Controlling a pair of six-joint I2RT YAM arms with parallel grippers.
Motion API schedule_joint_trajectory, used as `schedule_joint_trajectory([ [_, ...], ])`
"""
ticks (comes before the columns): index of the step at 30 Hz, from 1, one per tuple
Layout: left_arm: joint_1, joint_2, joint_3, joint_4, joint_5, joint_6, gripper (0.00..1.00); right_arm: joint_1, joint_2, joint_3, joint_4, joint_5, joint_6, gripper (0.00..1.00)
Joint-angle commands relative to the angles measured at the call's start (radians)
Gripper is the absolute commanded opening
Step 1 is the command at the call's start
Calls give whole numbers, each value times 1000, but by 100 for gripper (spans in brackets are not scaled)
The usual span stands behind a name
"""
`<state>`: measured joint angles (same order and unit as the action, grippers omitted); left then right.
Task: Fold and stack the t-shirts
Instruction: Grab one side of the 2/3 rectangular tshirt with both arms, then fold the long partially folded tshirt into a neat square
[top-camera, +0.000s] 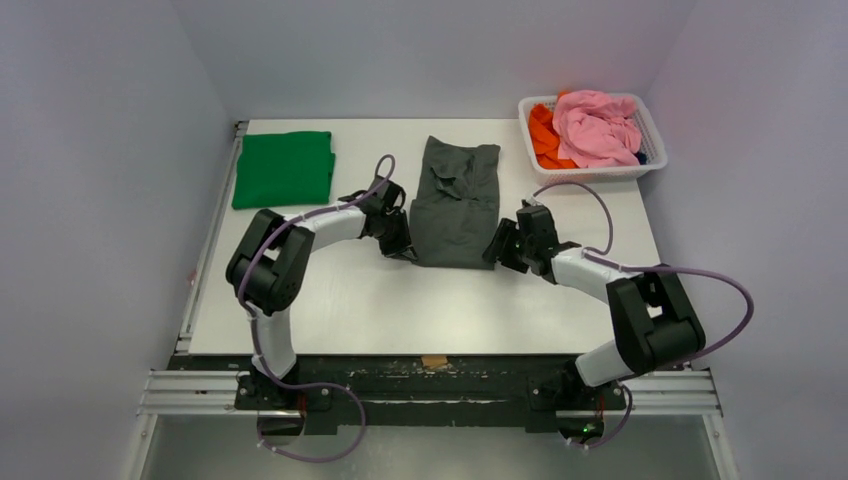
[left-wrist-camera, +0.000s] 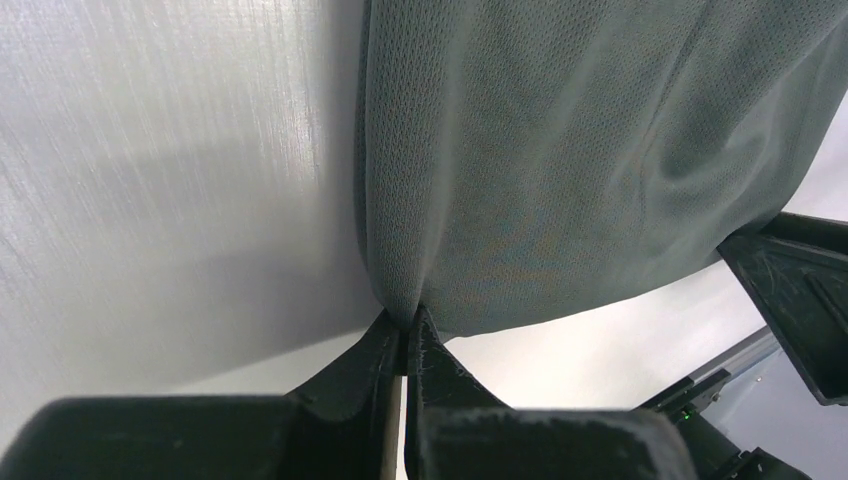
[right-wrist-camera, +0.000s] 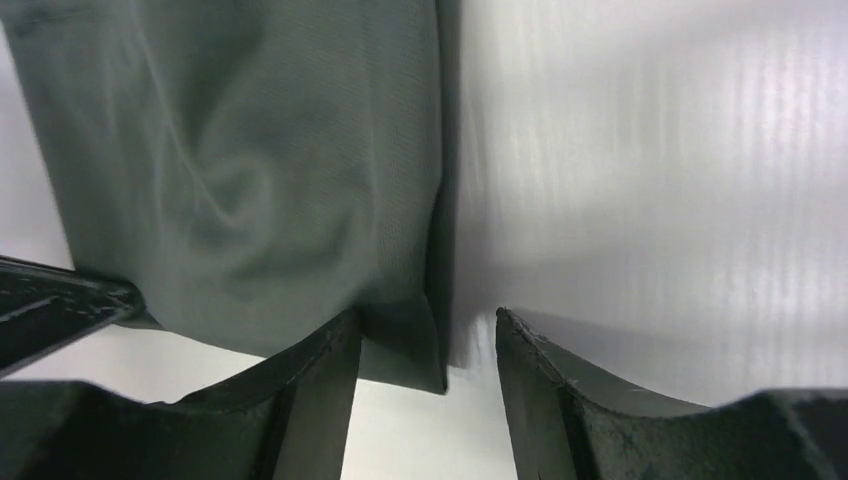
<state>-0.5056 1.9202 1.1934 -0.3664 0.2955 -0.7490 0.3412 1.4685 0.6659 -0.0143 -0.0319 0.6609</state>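
L gripper (left-wrist-camera: 408, 325): fingers (left-wrist-camera: 440, 372) pressed together, pinching the near-L corner of the grey t-shirt (left-wrist-camera: 560, 150). Cloth puckers into a small peak right at the tips. Rest of shirt spreads away beyond the tips and to their R; bare table (left-wrist-camera: 170, 180) on their L.

R gripper (right-wrist-camera: 428, 335): fingers (right-wrist-camera: 310, 375) apart, not clamped. Near-R corner of the grey shirt lies in the gap, close against the L-hand finger, with bare table betw. the cloth edge and the other finger. Can't tell if the tips touch the table.

Top view: grey shirt folded into a long strip at table ctr, running away from both grippers, flat, some wrinkles at far end. Both grippers sit at its near end, one per corner.

Green t-shirt (top-camera: 284, 168): folded square, far-L of table, well apart from the L gripper and the grey shirt.

White basket (top-camera: 590, 172): far-R corner, beyond the R gripper, w/ pink cloth (top-camera: 598, 125) and orange cloth (top-camera: 543, 130) inside.
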Motion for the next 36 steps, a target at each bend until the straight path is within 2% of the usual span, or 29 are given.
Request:
schedule_joint_trajectory([
  [1, -9, 11, -15, -37, -52, 4, 0, 5, 40, -20, 78, -98, 51, 49],
  [3, -11, 7, -17, -36, -54, 9, 0, 5, 55, -30, 80, -109, 58, 44],
  [6, -12, -4, -27, -28, -51, 7, 0, 9, 55, -44, 87, -147, 71, 28],
  [10, -17, -49, -57, -4, -49, 5, 0, 31, 20, -65, 46, -146, 77, 25],
  [14, -37, -124, -135, 26, -57, 4, 0, 41, -21, -87, 18, -141, 73, 0],
  [16, -57, -194, -197, 35, -70, 6, 0, 52, -59, -99, 4, -174, 65, 0],
  [19, -80, -336, -328, 18, -81, -10, 0, 98, -164, -110, -116, -194, 60, 0],
  [21, -115, -482, -424, -3, -95, -28, 0, 145, -250, -111, -226, -243, 54, 0],
  [25, -252, -829, -535, -181, -183, -77, 0, 222, -494, -151, -391, -314, 111, 0],
  [28, -275, -1077, -580, -272, -167, -121, 0, 224, -635, -146, -464, -387, 135, 0],
  [30, -276, -1181, -555, -319, -167, -123, 0, 225, -684, -108, -500, -384, 128, 0],
  [33, -274, -1217, -490, -351, -213, -101, 0, 223, -691, -40, -477, -390, 134, 0],
  [36, -247, -1121, -402, -367, -265, -74, 0, 222, -637, 51, -452, -306, 107, 0],
])
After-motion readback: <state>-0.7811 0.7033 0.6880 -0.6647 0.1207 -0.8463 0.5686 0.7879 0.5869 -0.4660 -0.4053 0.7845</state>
